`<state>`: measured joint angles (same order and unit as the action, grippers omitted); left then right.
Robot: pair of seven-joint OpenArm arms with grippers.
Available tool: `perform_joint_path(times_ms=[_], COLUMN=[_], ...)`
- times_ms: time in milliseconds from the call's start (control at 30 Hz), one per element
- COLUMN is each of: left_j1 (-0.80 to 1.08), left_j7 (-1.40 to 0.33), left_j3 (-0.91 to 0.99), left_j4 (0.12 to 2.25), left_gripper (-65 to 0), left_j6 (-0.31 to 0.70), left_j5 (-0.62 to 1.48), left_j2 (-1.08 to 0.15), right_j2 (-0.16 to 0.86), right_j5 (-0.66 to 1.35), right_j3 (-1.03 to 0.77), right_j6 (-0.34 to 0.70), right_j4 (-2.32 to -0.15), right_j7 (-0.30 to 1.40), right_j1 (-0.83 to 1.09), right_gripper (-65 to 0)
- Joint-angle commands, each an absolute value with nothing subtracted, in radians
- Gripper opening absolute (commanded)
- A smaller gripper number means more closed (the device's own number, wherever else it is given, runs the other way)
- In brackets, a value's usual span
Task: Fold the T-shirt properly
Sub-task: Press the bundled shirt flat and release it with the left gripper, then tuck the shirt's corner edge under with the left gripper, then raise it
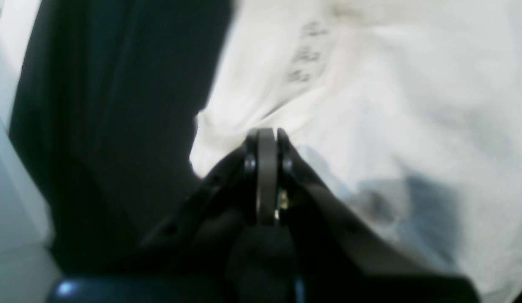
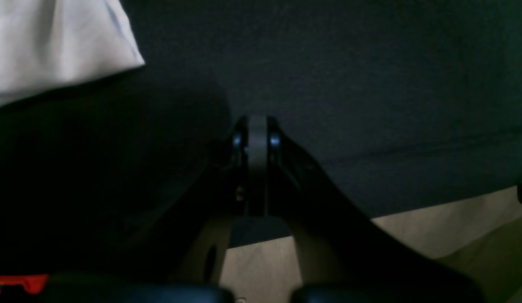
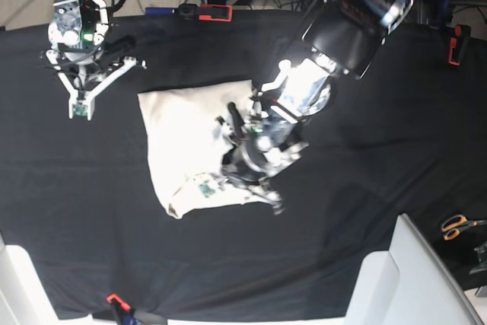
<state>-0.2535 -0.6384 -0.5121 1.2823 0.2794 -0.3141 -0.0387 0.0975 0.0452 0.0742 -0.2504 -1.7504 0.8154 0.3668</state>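
**Two arms over one T-shirt**

Two arms reach in from the far side of the table [image 3: 396, 188]. The left arm slants down across the T-shirt [image 3: 190, 131], its pincer [image 1: 267, 136] low at the shirt's near edge, fingers pressed together above the cream cloth. The right arm hangs upright, well apart from the shirt over bare black cloth, its pincer [image 2: 257, 124] fully closed on nothing. The shirt lies partly folded mid-table, its long axis running far to near, the near edge bunched. Orange-handled scissors [image 3: 459, 226] lie off to one side.
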Motion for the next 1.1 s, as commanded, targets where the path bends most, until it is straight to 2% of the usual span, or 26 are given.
perform_joint_path(times_ms=[0,200,367,767,1067], left_j1=[-0.242,-0.013,0.125,0.053,0.007], left_j7=[-0.624,-0.593,-0.473,-0.449,-0.447], left_j3=[-0.481,-0.225,-0.217,-0.386,-0.403], left_j4=[1.320,1.636,1.742,1.549,1.319], left_gripper=[-65.0,-65.0,-65.0,-65.0,-65.0], left_j6=[0.275,0.277,0.277,0.275,0.274], left_j5=[-0.314,-0.154,0.021,0.024,0.024], left_j2=[-0.035,-0.059,-0.108,-0.090,-0.059], right_j2=[0.104,0.094,0.093,0.067,0.067], right_j5=[0.041,0.041,0.042,0.042,0.039], right_j3=[0.079,0.081,0.079,0.076,0.070], right_j6=[-0.252,-0.125,-0.081,-0.077,-0.077], right_j4=[-1.773,-1.840,-1.867,-1.863,-1.863], right_j7=[0.803,0.802,0.802,0.802,0.803], right_j1=[0.363,0.357,0.355,0.377,0.390], right_gripper=[-64.8,-64.8,-64.8,-64.8,-64.8])
